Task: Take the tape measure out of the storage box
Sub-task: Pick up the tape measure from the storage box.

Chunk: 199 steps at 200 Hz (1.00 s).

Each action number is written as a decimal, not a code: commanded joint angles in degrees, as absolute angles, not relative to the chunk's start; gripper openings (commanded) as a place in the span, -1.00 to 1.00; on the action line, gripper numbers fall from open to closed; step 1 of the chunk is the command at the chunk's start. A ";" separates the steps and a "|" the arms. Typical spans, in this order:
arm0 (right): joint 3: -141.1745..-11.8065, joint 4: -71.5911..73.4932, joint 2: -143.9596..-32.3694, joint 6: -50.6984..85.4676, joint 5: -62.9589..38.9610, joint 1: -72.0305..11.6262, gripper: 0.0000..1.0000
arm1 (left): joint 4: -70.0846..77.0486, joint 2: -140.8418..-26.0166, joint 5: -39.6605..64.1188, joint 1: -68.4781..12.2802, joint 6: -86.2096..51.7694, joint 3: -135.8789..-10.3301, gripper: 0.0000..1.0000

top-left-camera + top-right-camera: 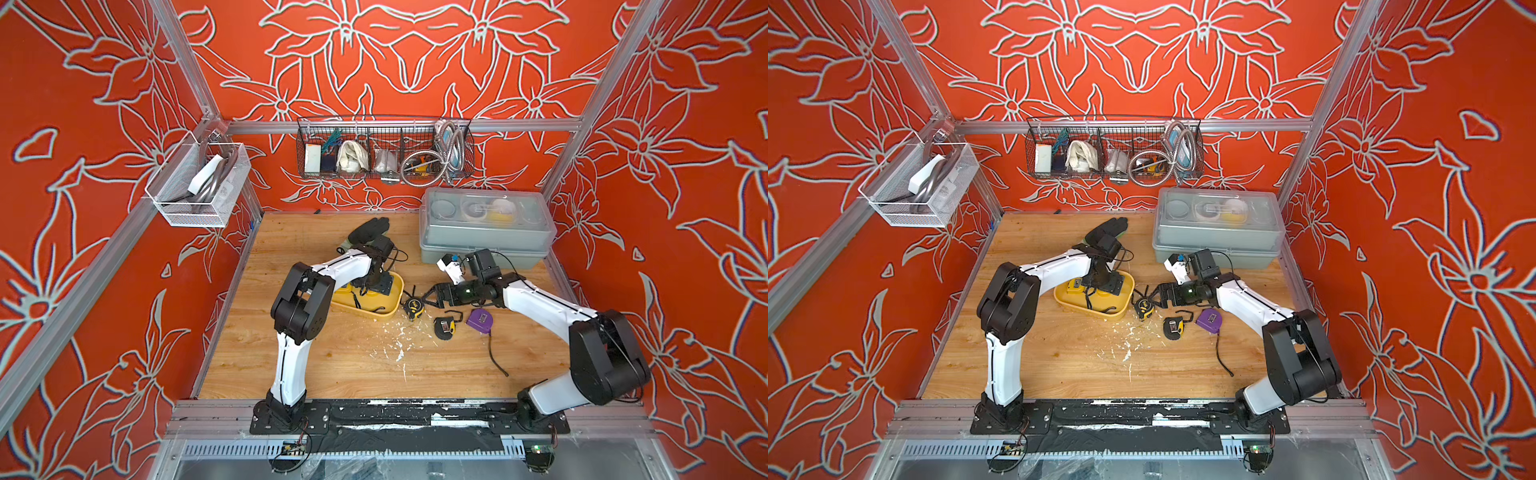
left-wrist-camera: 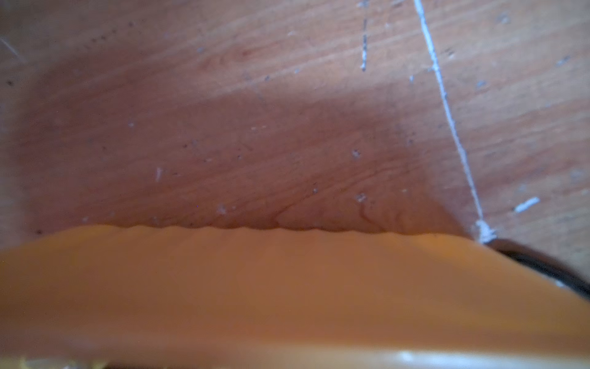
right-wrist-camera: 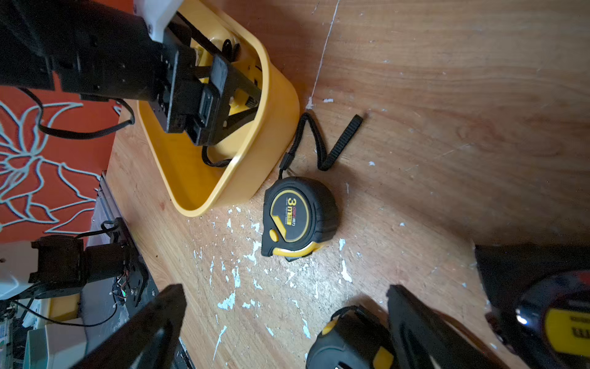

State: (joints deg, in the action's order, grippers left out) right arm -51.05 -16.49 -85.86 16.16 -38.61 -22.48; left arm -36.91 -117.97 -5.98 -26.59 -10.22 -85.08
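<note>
Blurred storage box (image 2: 287, 287) against tabletop (image 2: 255, 127)

Grained, matt wood makes the counter (image 3: 447, 127), scratched and flecked with white flakes below the right hand (image 3: 285, 289). Just ahead of its fingertips, the tape measure (image 3: 298, 217) wears matt black rubber with glossy yellow plastic trim. Beyond, the box (image 3: 279, 105) is smooth, faintly shiny yellow plastic.

Loud orange-red walls (image 1: 540, 41) on three sides, covered in pale grey outlined flowers and framed up with silver aluminium rails (image 1: 528, 124). Scuffed light-brown wooden tabletop (image 1: 332, 365) down below, with flaky white paint chips (image 1: 397, 336) scattered around the middle. Long black wire basket (image 1: 301, 158) hanging off the back rail, smaller white mesh basket (image 1: 195, 212) on a side rail, all lit pretty evenly.
</note>
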 commanded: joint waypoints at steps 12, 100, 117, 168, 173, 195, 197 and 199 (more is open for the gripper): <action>-51.90 -16.60 -86.53 16.08 -38.29 -22.75 0.99 | -37.98 -119.73 -4.95 -26.48 -11.21 -84.74 0.54; -52.68 -9.63 -91.38 21.34 -54.89 -22.16 0.99 | -39.60 -105.73 -0.32 -26.46 -9.84 -79.19 0.02; -54.31 -6.73 -93.58 25.15 -60.17 -22.12 0.99 | -40.85 -101.37 2.07 -26.59 -8.39 -78.34 0.01; -59.19 2.38 -98.75 39.04 -67.67 -22.14 0.99 | -45.17 -90.80 4.31 -28.96 -3.97 -75.98 0.02; -58.87 4.52 -98.94 40.86 -67.91 -22.15 0.99 | -45.20 -89.83 4.85 -29.21 -3.88 -75.43 0.02; -58.02 12.22 -99.67 47.87 -70.01 -22.39 0.99 | -45.22 -86.58 6.57 -30.46 -3.52 -73.56 0.03; -57.94 12.81 -99.69 48.31 -70.28 -22.45 0.99 | -45.19 -86.33 6.63 -30.60 -3.45 -73.45 0.03; -57.88 13.35 -99.67 48.75 -70.48 -22.51 0.99 | -45.20 -86.14 6.73 -30.72 -3.43 -73.29 0.03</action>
